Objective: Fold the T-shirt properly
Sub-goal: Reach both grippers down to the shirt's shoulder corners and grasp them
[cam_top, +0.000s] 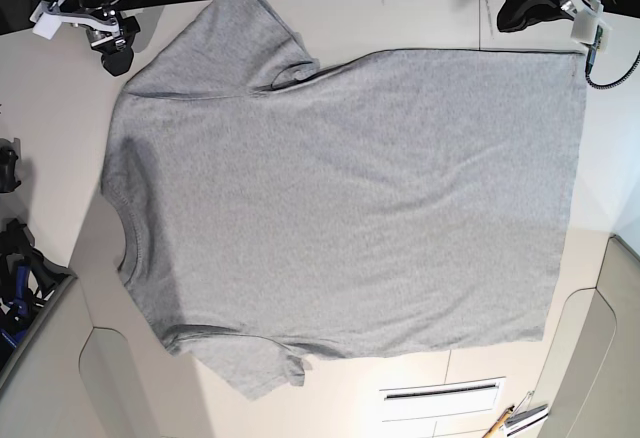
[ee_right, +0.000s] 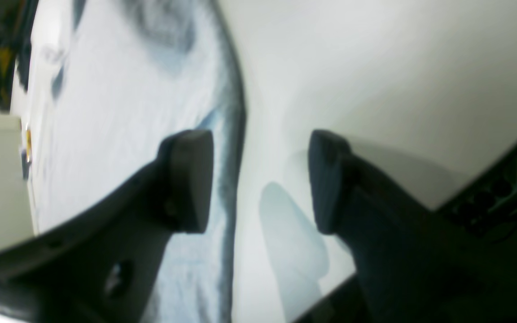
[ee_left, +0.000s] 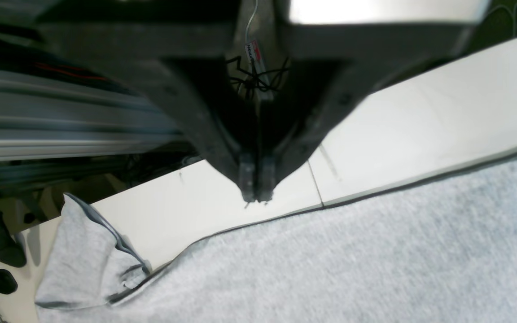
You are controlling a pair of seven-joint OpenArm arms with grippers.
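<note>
t-shirt (cam_top: pixel 350 198) lies flat, plain side up, on the white worktop (cam_top: pixel 420 18). left claw (ee_left: pixel 256 190) pinched closed on nothing, right claw (ee_right: pixel 258 179) spread wide at the shirt's edge

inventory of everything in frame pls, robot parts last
T-shirt: 1, light heather grey, plain side up, spread flat across the table, neck toward the base view's left, hem toward its right.
Table: 1, white, under the shirt.
Pencil-like item: 1, yellowish, bottom edge of the base view; too small to identify.
Left gripper: 1, black, jaws shut, empty, over bare table just off the shirt's edge.
Right gripper: 1, black, jaws open, empty, straddling the shirt's edge; blurred.
</note>
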